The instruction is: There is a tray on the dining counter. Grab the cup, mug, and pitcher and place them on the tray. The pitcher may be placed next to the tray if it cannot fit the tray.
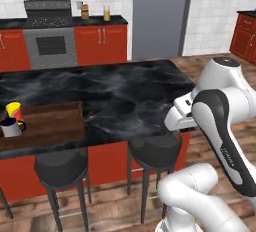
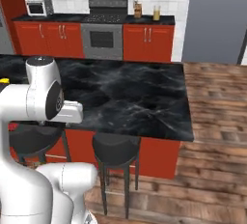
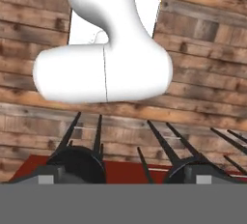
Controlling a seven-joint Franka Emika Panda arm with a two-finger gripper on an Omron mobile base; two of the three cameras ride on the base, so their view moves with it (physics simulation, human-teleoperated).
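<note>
The dark brown tray (image 1: 50,126) lies on the left part of the black dining counter (image 1: 125,93). The yellow cup (image 1: 14,110) and the grey mug (image 1: 10,128) stand on the tray's left end, close together. The pitcher (image 1: 106,12), clear with an orange-yellow lower part, stands on the far worktop beside the stove; it is also in the right base view (image 2: 157,12). My gripper (image 3: 124,179) hangs at the counter's near right edge, far from all of them. It points down at the floor, open, with nothing between its fingertips (image 3: 46,179).
Two black bar stools (image 1: 62,168) (image 1: 155,151) stand against the counter's near side, below the hand. A brown knife block sits next to the pitcher. A stove (image 1: 50,41) and red cabinets (image 1: 102,43) line the back wall. Wooden floor lies to the right.
</note>
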